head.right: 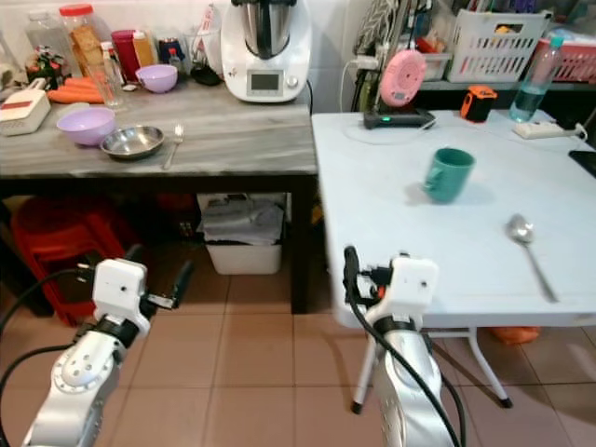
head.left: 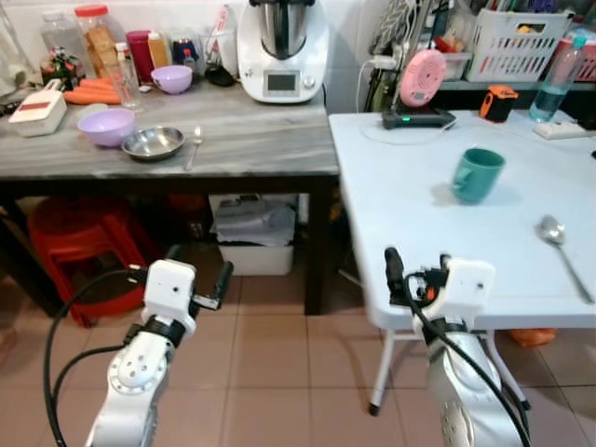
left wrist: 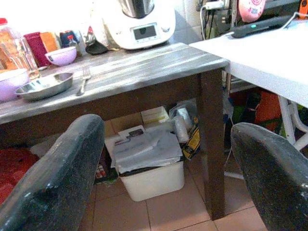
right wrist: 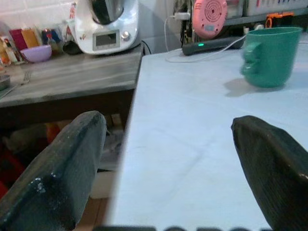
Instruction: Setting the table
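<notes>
Right gripper (right wrist: 168, 168) has its black fingers spread wide, empty, at the near edge of the white folding table (head.left: 410, 200). Left gripper (left wrist: 163, 178) is spread too, low before the grey wooden counter (head.left: 251, 140). The green ceramic mug (head.left: 477, 174) and the metal spoon (head.left: 562, 250) sit on the white table, well apart.

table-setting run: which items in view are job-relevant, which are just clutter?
Job-relevant:
- green mug and spoon, on the white table
- steel plate, fork, purple bowl, on the grey counter
- left tool and right tool, both open, holding nothing

Clutter:
- food processor
- pink fan
- water bottle
- white basket
- jars
- red stool
</notes>
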You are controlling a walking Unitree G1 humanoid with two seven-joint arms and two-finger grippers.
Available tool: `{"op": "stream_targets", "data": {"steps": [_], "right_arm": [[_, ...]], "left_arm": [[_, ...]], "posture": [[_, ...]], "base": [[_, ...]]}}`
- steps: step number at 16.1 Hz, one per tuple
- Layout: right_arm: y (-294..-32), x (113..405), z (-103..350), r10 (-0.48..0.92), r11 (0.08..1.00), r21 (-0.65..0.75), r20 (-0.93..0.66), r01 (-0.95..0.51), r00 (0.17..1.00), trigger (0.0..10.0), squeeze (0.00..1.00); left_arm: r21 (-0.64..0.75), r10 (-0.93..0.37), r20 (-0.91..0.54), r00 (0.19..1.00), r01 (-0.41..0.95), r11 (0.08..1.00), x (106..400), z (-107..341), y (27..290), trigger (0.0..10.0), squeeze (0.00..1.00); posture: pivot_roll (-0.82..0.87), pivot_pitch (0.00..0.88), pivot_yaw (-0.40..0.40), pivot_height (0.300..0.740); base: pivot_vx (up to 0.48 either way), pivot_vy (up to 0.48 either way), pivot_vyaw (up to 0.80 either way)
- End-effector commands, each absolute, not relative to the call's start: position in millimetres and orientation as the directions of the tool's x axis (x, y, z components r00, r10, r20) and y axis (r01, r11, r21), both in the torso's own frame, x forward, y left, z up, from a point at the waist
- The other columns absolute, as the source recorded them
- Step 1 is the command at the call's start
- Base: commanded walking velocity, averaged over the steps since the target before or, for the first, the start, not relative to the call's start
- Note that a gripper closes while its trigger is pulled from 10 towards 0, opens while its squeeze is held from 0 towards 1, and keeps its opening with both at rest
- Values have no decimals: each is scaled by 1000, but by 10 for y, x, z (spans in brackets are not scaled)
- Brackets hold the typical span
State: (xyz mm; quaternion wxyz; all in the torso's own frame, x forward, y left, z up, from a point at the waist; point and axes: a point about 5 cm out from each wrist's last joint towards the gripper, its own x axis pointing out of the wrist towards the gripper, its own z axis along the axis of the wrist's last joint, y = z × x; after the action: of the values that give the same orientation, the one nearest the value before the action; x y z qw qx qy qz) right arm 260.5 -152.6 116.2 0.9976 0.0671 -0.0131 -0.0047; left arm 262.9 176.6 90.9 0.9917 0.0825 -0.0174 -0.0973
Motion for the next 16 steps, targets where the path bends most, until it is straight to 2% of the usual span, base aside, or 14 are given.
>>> {"op": "stream_targets", "data": {"steps": [1, 13, 16], "right_arm": [[-1557, 2596, 1140, -19, 991, 131, 15, 17, 1000, 10000, 0], [-1532, 2599, 1159, 10, 991, 130, 30, -14, 1000, 10000, 0], [-1514, 2598, 1170, 21, 992, 126, 40, -26, 999, 10000, 0]], "left_arm": [[170, -215, 23, 976, 208, 963, 2636, 928, 1726, 10000, 0], [172, -229, 18, 973, 223, 960, 2651, 920, 1704, 10000, 0], [169, -249, 28, 968, 241, 956, 2648, 926, 1693, 10000, 0]], "posture": [[38, 0, 40, 740], [37, 0, 40, 740], [37, 0, 40, 740]], "base": [[0, -368, 0], [0, -373, 0], [0, 0, 427]]}}
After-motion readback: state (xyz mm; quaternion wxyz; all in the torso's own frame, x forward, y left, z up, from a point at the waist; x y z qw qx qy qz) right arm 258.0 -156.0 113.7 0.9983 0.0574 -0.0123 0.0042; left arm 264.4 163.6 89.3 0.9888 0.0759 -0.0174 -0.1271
